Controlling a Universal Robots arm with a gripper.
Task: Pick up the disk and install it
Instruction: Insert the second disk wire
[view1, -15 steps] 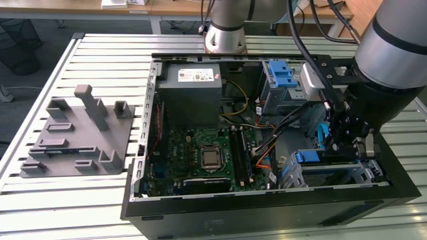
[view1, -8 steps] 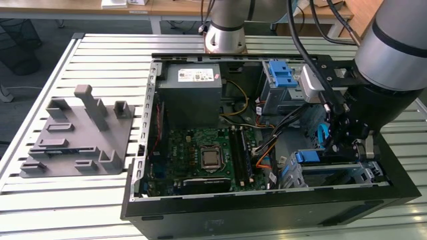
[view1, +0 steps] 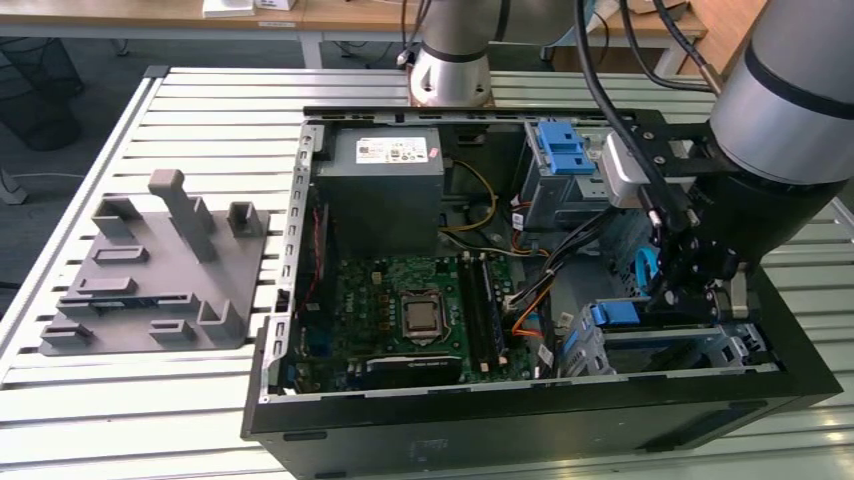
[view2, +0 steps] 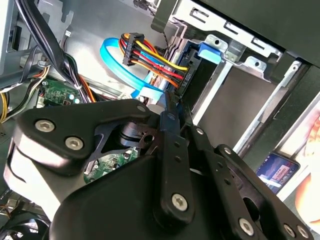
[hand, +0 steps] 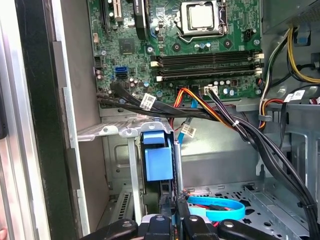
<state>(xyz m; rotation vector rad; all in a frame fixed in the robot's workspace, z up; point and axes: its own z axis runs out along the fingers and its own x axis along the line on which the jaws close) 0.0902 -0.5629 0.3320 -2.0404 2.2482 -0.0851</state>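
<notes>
Item one: open computer case (view1: 287, 260) on the slatted table (view1: 120, 400); motherboard (view1: 400, 310) exposed. Item two: drive cage (view1: 694, 350) at the exterior view's right, where we judge the disk (hand: 156, 155) largely seated, blue carrier showing. Item three: gripper (hand: 175, 212), fingers drawn together just beside the carrier; grasp undeterminable. We judge installation nearly complete.

Exterior view: high, looking down on the open computer case (view1: 534, 390) on the bench (view1: 160, 400). Both wrist views: close inside the case, sharing the blue cable (view2: 117, 60) (hand: 220, 207).
</notes>
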